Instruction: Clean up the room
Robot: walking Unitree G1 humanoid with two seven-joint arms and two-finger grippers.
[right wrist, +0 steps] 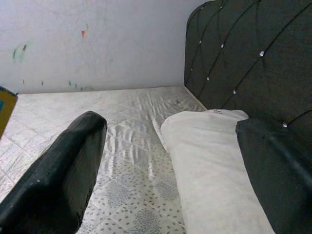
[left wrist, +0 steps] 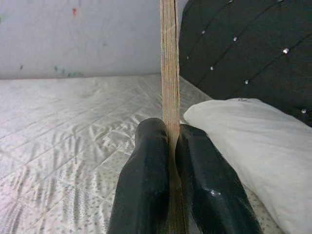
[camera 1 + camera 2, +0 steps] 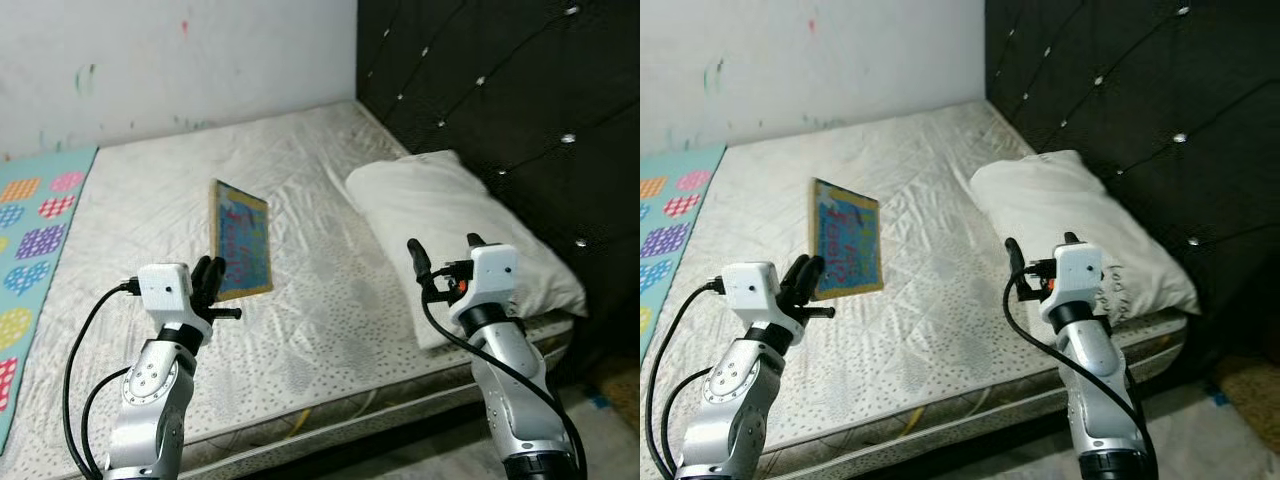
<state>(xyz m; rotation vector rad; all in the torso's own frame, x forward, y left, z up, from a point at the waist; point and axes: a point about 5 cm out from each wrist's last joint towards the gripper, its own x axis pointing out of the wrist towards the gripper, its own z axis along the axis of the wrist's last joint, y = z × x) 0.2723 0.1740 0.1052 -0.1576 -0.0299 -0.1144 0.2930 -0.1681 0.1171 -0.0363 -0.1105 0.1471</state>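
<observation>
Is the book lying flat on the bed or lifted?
Lifted. The left hand pinches the book at its lower edge, holding it upright above the mattress.

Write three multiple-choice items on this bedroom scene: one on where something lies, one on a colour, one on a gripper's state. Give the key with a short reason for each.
1. Where does the white pillow lie?
A. on the mattress beside the headboard
B. on the floor
C. on top of the patterned mat

2. What colour is the headboard?
A. white
B. black
C. light blue

3. What is the left gripper doing?
A. hanging open above the pillow
B. shut on the flat board, holding it up on edge above the mattress
C. pressing the board flat onto the mat

Key:
1 A: the pillow rests on the mattress edge next to the tufted headboard.
2 B: the padded panel with shiny buttons is black.
3 B: the left wrist view shows both fingers clamping the board's thin edge; the right gripper stands open near the pillow.
</observation>
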